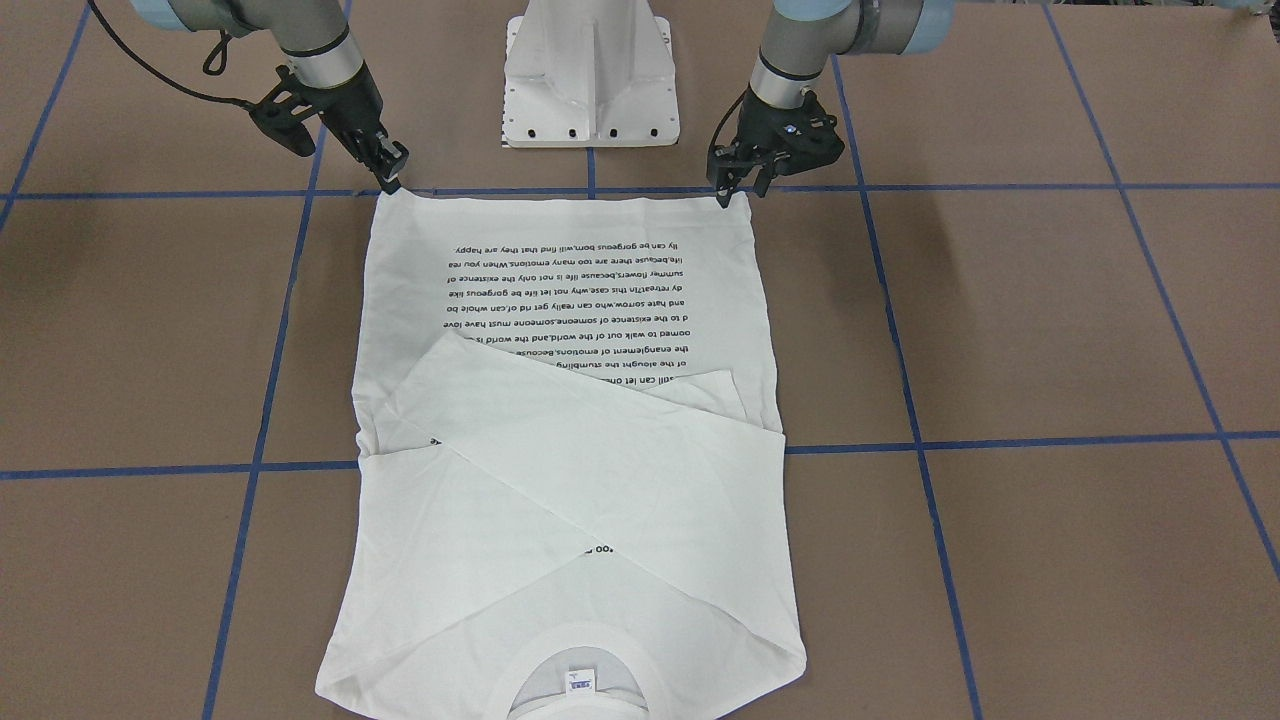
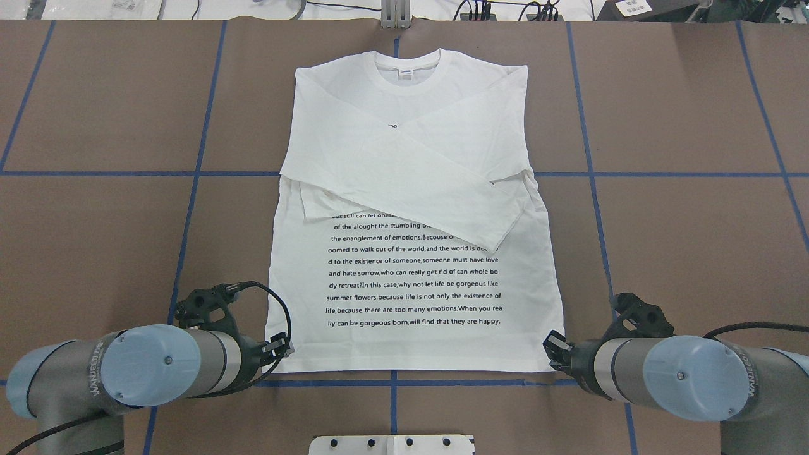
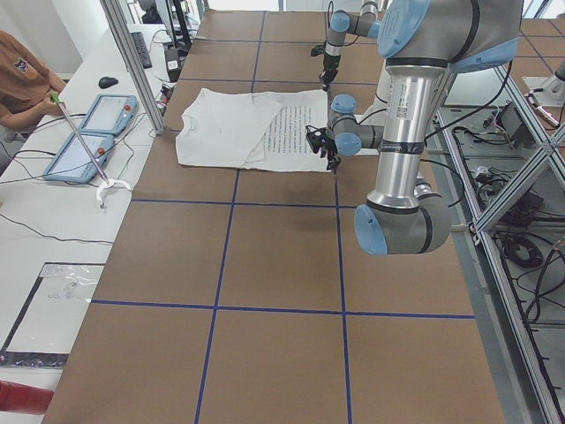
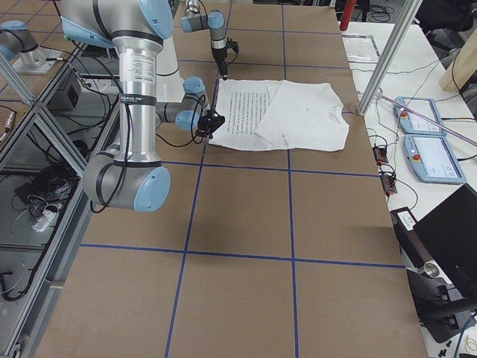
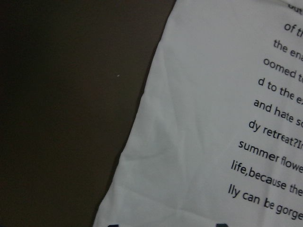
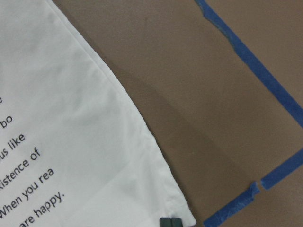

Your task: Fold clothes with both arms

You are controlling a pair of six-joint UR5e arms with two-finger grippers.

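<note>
My right gripper [image 1: 392,178] pinches the shirt [image 1: 570,480] at its hem; my left gripper [image 1: 742,192] gapes empty, so lifting could drag it crooked.

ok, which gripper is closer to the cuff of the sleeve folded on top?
Right. The right gripper is at the hem corner on the cuff side; the left gripper is at the opposite hem corner, across the T-shirt.

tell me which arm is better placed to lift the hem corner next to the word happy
Right: the right tool sits at that corner of the white long-sleeved T-shirt; the left tool is at the opposite hem corner.
</note>
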